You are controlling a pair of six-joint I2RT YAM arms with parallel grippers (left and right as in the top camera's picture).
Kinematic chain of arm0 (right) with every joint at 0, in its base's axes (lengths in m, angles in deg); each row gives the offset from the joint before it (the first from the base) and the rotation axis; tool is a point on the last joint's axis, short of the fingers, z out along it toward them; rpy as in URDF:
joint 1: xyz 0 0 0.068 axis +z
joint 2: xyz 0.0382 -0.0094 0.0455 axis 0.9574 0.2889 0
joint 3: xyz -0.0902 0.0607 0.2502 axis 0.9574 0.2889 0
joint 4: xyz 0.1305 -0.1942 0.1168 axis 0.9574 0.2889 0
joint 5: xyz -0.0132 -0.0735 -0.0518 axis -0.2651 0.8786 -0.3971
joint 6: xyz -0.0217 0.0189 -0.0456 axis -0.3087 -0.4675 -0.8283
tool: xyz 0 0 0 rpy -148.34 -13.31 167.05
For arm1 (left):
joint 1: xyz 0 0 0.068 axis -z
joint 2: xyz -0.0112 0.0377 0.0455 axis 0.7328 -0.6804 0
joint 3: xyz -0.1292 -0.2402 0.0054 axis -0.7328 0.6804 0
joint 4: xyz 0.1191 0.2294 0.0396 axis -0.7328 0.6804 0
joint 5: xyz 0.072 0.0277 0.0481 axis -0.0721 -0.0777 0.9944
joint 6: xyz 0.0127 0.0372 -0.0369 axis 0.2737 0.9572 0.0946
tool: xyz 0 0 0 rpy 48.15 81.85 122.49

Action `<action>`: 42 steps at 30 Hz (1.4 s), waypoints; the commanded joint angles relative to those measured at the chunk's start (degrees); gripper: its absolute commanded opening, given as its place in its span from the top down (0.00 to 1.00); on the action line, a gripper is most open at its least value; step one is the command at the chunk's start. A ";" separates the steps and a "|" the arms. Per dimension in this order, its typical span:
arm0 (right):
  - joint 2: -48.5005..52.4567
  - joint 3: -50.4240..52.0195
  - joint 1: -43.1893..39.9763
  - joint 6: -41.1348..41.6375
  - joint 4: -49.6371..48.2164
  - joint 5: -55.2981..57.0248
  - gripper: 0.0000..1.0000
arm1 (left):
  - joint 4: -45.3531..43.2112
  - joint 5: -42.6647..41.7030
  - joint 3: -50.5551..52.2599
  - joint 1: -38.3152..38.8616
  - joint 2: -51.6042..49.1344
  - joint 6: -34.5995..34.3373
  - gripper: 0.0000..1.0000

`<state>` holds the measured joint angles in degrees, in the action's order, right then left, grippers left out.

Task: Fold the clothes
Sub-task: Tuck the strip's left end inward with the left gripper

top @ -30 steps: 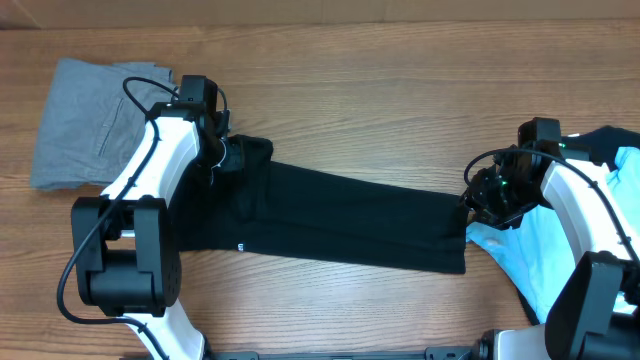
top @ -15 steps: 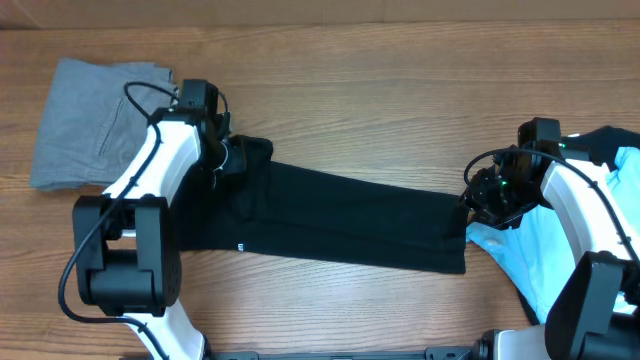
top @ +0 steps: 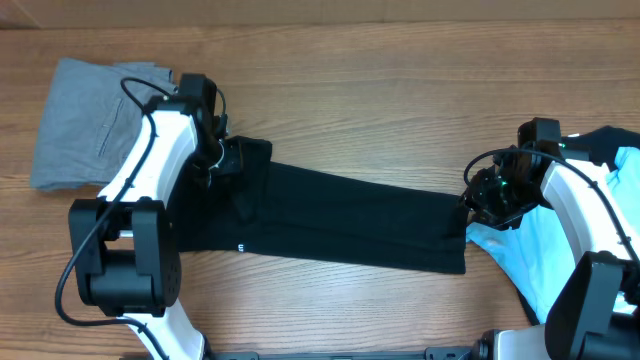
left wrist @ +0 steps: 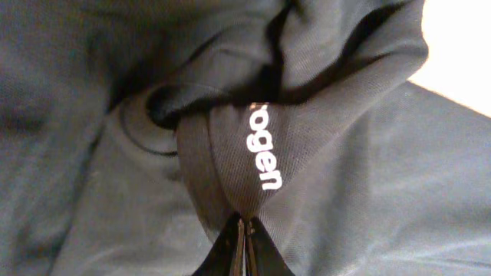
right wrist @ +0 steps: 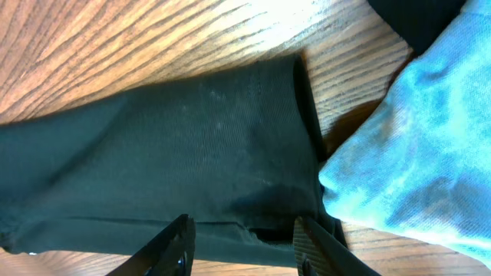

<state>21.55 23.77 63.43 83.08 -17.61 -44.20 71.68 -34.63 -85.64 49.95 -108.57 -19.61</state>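
Our left gripper [left wrist: 242, 224] is pinched closed on a fold at the left end of the black T-shirt [top: 350, 225]. Our right gripper [right wrist: 242, 222] stands parted over its right end. Closing there could, we judge, snag the light blue T-shirt [right wrist: 414, 146] touching that end.
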 commanded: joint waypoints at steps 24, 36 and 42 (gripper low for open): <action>-0.09 0.28 -0.20 -0.26 0.02 -0.50 0.55 | 26.99 15.45 -2.05 -0.68 2.08 -14.14 0.64; -0.09 0.33 -0.20 -0.24 -0.61 -0.50 0.54 | 7.76 5.79 -8.35 0.42 2.62 -0.63 0.64; -0.09 0.33 -0.20 -0.24 -0.98 -0.50 0.54 | -1.22 1.79 -6.03 4.52 1.46 16.33 0.50</action>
<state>21.55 23.79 63.45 83.08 -18.31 -44.18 70.83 -28.86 -92.79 52.20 -107.52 -14.73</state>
